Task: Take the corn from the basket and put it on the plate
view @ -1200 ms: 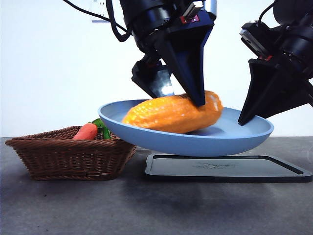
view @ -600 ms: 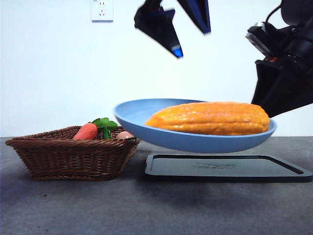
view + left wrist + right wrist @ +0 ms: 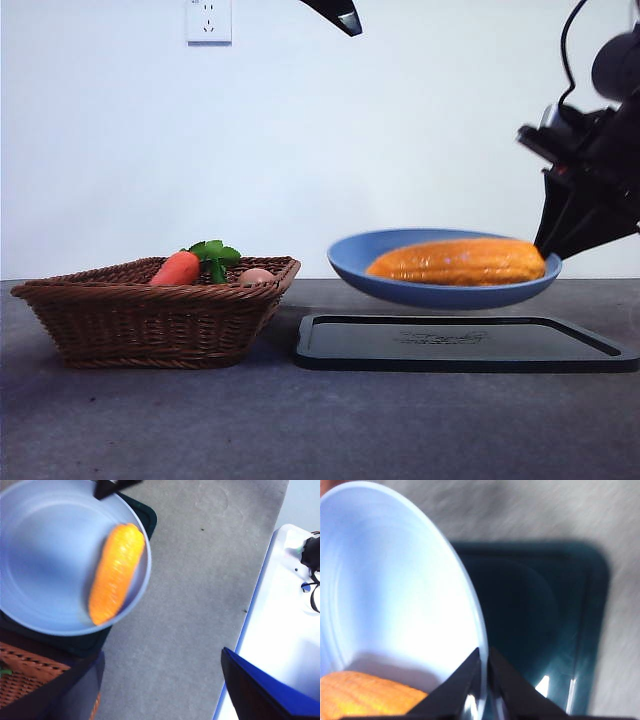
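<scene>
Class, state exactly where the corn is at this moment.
In the front view the corn lies in the blue plate, held by its rim in the right gripper above the black tray, right of the basket.

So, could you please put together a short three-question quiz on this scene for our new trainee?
1. True or false: the long orange-yellow corn cob lies on the round light-blue plate.
2. What keeps the plate in the air above the flat black rectangular tray? A) the left pincer B) the right pincer C) the basket
3. Fill in: in the brown woven wicker basket there remain a red-orange carrot with green leaves and a small pinkish ____.

Key: 1 true. 2 B: it is shut on the plate's rim, while the left pincer is open, high above and apart. 3 egg.
</scene>
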You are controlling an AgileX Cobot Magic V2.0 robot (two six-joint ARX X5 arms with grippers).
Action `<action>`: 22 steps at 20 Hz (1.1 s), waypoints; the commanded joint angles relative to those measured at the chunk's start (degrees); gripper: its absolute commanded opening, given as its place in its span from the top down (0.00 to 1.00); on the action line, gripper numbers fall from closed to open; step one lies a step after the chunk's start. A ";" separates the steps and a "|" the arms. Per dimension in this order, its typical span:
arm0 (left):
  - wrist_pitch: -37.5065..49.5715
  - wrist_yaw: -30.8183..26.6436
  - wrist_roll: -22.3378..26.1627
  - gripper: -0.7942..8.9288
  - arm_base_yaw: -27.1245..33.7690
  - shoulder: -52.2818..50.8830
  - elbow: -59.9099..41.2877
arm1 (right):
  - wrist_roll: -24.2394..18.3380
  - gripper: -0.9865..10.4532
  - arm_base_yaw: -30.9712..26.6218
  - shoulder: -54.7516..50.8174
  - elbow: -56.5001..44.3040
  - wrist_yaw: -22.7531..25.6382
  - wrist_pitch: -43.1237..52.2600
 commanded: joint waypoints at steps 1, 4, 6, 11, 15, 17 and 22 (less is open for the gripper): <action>-0.55 -0.17 -0.48 0.53 -0.33 1.11 1.57 | 0.24 0.91 -0.46 4.48 2.75 -0.24 0.39; -0.52 -0.17 -0.48 0.53 -0.33 1.11 1.57 | 0.00 0.91 -0.74 8.35 3.23 -0.24 0.83; -0.52 -0.17 -0.50 0.53 -0.33 1.11 1.57 | -0.87 0.91 -0.74 9.99 3.23 -0.26 0.77; -0.50 -0.17 -0.48 0.53 -0.33 1.11 1.57 | -1.09 0.91 -0.74 11.15 3.23 -0.24 0.48; -0.52 -0.17 -0.48 0.53 0.04 1.11 1.57 | -1.05 0.72 -0.76 11.10 3.23 -0.26 0.35; -0.55 -0.17 -0.48 0.53 0.26 1.11 1.57 | -1.14 0.70 -0.90 10.75 3.23 -0.28 -0.59; -0.87 -0.17 -0.50 0.53 0.87 1.11 1.57 | -4.02 0.70 -3.34 5.16 3.30 -0.26 -6.95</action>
